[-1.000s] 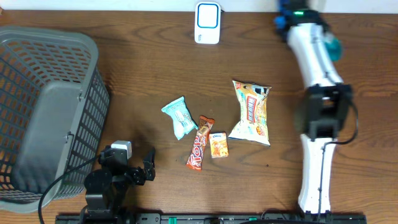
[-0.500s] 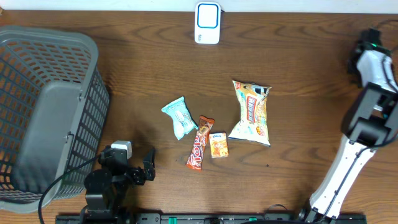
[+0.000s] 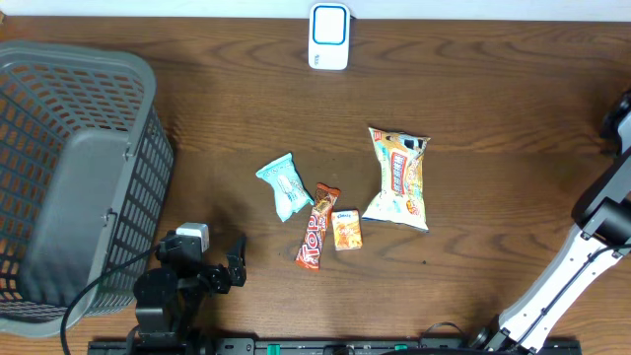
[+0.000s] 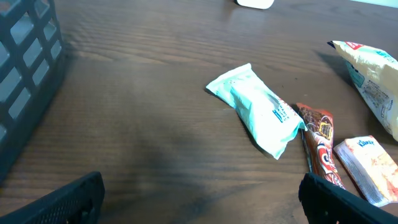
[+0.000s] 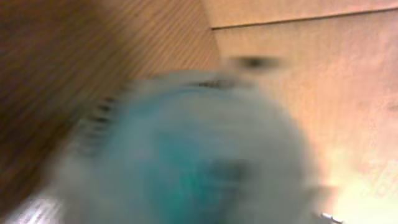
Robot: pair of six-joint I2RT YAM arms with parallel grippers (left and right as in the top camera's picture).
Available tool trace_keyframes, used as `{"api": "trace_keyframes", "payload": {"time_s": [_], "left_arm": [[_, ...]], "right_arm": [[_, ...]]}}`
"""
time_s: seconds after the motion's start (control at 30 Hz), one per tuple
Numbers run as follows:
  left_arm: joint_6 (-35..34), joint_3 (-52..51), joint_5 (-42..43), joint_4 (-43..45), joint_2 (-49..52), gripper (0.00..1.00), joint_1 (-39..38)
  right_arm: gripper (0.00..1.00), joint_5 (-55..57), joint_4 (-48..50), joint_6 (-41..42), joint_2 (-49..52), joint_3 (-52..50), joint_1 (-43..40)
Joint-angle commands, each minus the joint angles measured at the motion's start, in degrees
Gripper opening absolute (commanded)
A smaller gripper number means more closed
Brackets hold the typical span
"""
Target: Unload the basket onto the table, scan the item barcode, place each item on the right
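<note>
The left arm [image 3: 163,291] is showing a squat black body and wearing a small pale grey block [image 3: 194,235] on top, with a thin black cable [image 3: 89,288] curving away from it. Its two fingers [image 4: 68,202] are appearing as matte black wedges with rounded edges. The right arm [image 3: 552,286] is presenting a long white link that is giving way to a dark grey joint housing [image 3: 603,215] (its wrist view is giving only a teal-and-grey blur).

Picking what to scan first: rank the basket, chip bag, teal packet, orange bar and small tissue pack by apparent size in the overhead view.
1. Grey basket
2. Chip bag
3. Teal packet and orange bar: too alike to rank
4. Small tissue pack
</note>
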Motion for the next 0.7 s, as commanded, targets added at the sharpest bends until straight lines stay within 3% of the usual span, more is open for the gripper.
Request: {"api": "trace_keyframes", "payload": {"time_s": [0.0,0.1,0.2,0.4,0.67], "left_arm": [[0.55,-0.59,0.70,-0.68,-0.09,1.00,0.20],[0.57,-0.61,0.70,-0.68,-0.09,1.00,0.20],[0.57,-0.59,0.70,-0.68,-0.09,1.00,0.20],[0.55,-0.59,0.70,-0.68,-0.09,1.00,0.20],[0.55,-0.59,0.68,-0.68,-0.09,1.00,0.20]], "right_arm": [[0.51,-3.78,0.20,-0.13,-2.58,-0.15,0.83],[0.66,-5.09,-0.04,-0.09,-2.60,-0.15,1.68],[0.99,-5.20,-0.72,0.42,-2.69,-0.13,3.37],[0.99,-9.53,-1.46,2.89,-5.60,-0.09,9.05],[0.99,-34.25,-1.25,7.98,-20.00,-0.09,22.62]]}}
